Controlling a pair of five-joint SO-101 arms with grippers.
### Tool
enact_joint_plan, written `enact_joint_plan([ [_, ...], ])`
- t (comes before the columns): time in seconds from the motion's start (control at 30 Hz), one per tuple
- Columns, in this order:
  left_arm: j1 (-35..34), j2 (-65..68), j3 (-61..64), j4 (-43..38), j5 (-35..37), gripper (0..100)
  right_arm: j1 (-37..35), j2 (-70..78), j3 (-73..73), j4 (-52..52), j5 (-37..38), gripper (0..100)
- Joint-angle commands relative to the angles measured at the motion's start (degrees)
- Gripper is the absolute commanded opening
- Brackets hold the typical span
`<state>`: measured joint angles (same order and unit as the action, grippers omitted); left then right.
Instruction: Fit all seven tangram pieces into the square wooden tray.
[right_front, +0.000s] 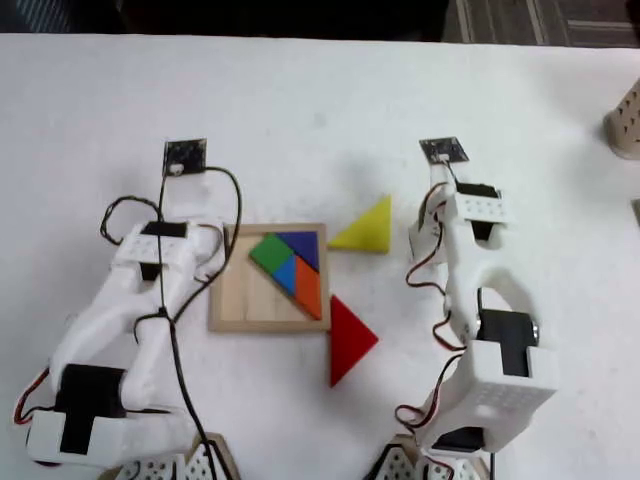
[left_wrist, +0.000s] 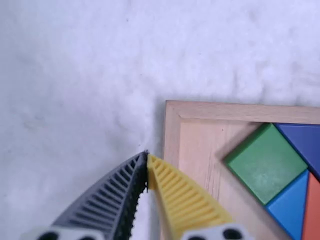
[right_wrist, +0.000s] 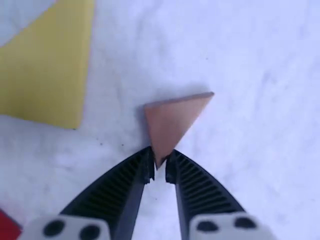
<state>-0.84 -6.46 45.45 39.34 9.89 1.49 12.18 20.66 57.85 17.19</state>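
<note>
While four pieces (right_front: 290, 262) are seated in the tray (right_front: 240, 300), yellow triangle (right_front: 368, 230) and red triangle (right_front: 347, 340) are not yet placed; brown triangle (right_wrist: 172, 120) is pinched at a corner by right gripper (right_wrist: 160, 167); left gripper (left_wrist: 146, 165) is closed, empty.

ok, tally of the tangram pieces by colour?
green square piece: 1
dark blue triangle: 1
light blue triangle: 1
orange piece: 1
yellow triangle: 1
red triangle: 1
tan triangle: 1
Total: 7
</note>
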Motion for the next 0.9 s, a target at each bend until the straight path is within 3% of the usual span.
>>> enact_joint_plan([
  [0.0, -0.4, -2.8, -0.4, 0.4, -0.7, 2, 0.0, -4.0, -2.1, 1.1, 0.5, 5.0],
  [0.1, -0.4, -2.8, -0.4, 0.4, -0.7, 2, -0.6, -4.2, -4.0, 3.7, -1.0, 13.9],
  [0.27, -0.4, -2.8, -0.4, 0.4, -0.7, 2, -0.7, -3.8, -7.8, 4.6, -14.7, 22.7],
  [0.47, -0.4, -2.8, -0.4, 0.4, -0.7, 2, -3.2, -2.8, -10.8, 4.3, -15.3, 22.6],
  [0.63, -0.4, -2.8, -0.4, 0.4, -0.7, 2, -3.3, 6.3, -16.3, 4.3, -14.9, 22.8],
  [0.87, -0.4, -2.8, -0.3, -0.7, -0.7, 2, -1.6, 18.9, -29.1, 13.7, -14.8, 22.7],
])
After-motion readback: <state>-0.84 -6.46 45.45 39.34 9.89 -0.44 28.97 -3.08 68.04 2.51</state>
